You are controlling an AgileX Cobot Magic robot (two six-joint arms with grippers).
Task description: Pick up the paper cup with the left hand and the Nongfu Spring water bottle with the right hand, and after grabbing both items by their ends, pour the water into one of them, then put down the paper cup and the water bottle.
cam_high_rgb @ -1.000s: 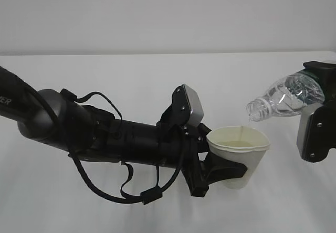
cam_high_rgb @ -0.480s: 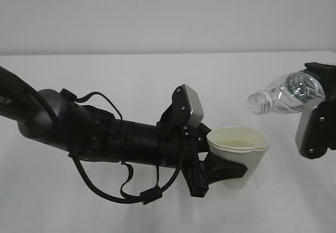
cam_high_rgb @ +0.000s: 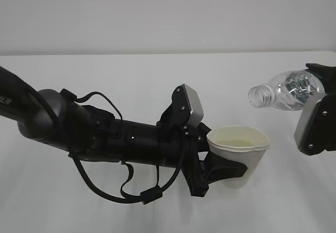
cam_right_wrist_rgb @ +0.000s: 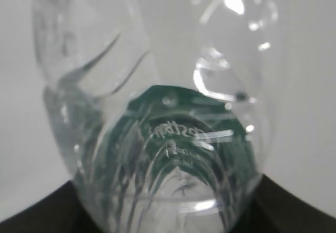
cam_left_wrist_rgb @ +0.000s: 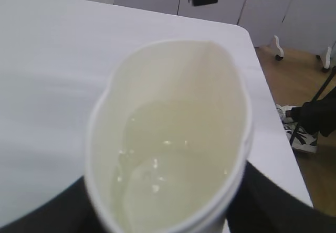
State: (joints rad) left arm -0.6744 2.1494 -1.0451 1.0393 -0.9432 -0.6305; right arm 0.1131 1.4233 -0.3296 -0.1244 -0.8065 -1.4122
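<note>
Nearest the exterior camera, the left gripper (cam_high_rgb: 226, 170) is part-closed around the lower wall of the cup (cam_high_rgb: 239, 154), holding it upright just above the white bench (cam_high_rgb: 157, 86). The squeeze has pressed the rim out of round, as the left wrist view shows, and water (cam_left_wrist_rgb: 173, 165) fills much of the cup. A harder grip, or a jolt on the way down, could buckle the soft wall and slop water over the lip; setting it down tilted could tip it.

Further back and to the right, the right gripper (cam_high_rgb: 315, 123) is part-closed on the base end of the bottle (cam_high_rgb: 286, 91), which lies close to level with its open mouth towards the cup, up and to the right of the rim and clear of it. It looks nearly empty, but any water left could dribble onto the bench if the neck dips away from the cup. Held by its end, the bottle might also topple if released before it stands square.

Count: one cup, one bottle, two arms.
</note>
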